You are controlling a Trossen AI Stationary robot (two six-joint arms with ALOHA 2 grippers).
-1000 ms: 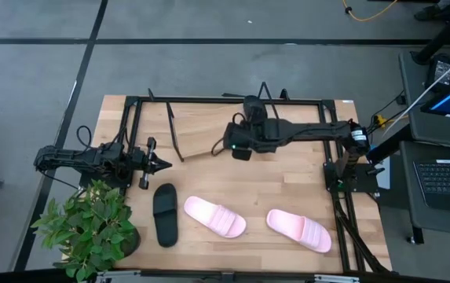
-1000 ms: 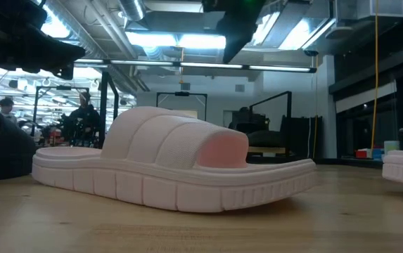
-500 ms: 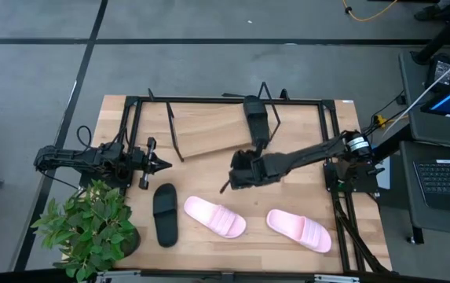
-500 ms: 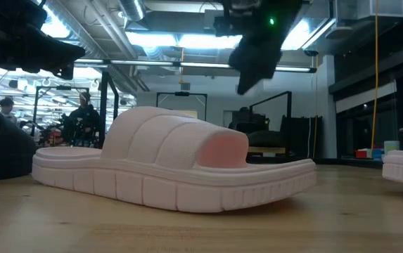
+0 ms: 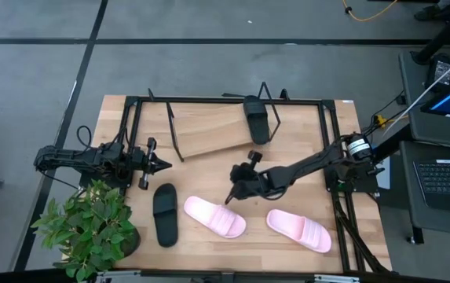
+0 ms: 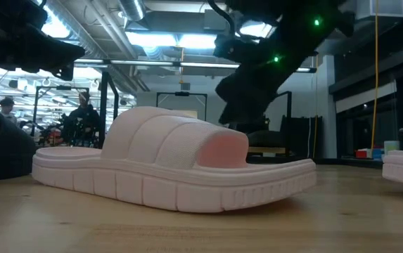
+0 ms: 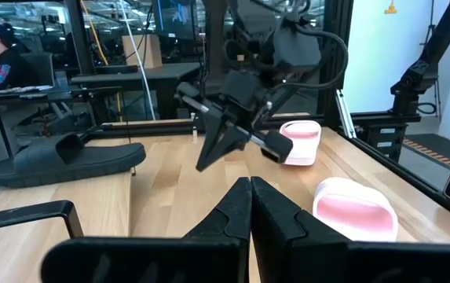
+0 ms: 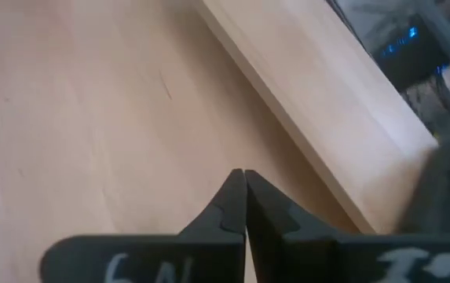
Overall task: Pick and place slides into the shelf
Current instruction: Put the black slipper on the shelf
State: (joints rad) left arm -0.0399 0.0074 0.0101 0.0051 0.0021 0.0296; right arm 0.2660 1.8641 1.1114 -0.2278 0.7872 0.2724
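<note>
A black slide (image 5: 256,118) lies sole-down on the right part of the slanted wood shelf (image 5: 209,130). Another black slide (image 5: 165,214) and two pink slides (image 5: 214,217) (image 5: 298,229) lie flat on the table near its front edge. My right gripper (image 5: 228,196) is shut and empty, slanting down a hand's width above the table, close to the far side of the left pink slide (image 6: 173,169). My left gripper (image 5: 162,163) is shut and empty at the table's left, beyond the loose black slide (image 7: 60,161).
A potted plant (image 5: 91,228) stands at the near left corner. A large black metal frame (image 5: 232,101) runs around the table's far and side edges. Bare wood lies between the shelf and the row of slides.
My right gripper has gone from over the shelf toward the table's near edge and down, tipping its fingers toward the left pink slide. The black slide stays on the shelf where the gripper was.
</note>
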